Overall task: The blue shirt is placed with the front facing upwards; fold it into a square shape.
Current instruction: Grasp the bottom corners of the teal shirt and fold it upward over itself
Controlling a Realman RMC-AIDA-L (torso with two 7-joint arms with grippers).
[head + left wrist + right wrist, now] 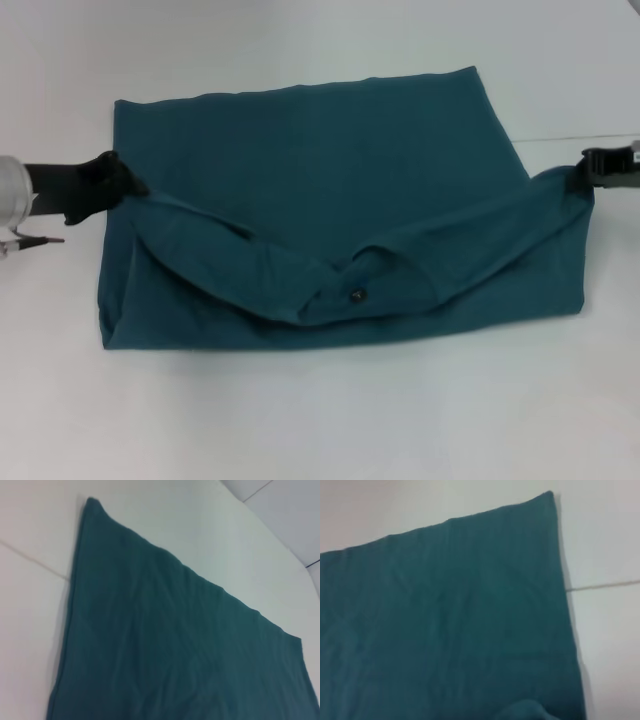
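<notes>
The shirt [320, 160] lies on the white table [320, 420], already folded narrow, its near part with the collar [355, 290] lifted and doubled back over the flat far part. The fold sags in the middle and rises at both ends. The left gripper [125, 185] pinches the fold's left end at the shirt's left edge; the right gripper [590, 170] pinches the right end. Both wrist views show flat teal cloth [165, 645] [450, 615] and table, the right one also a bit of the raised fold at its bottom edge.

surface: plain white table [300, 420] | seam: thin line [580, 138] across the far right | light: even
</notes>
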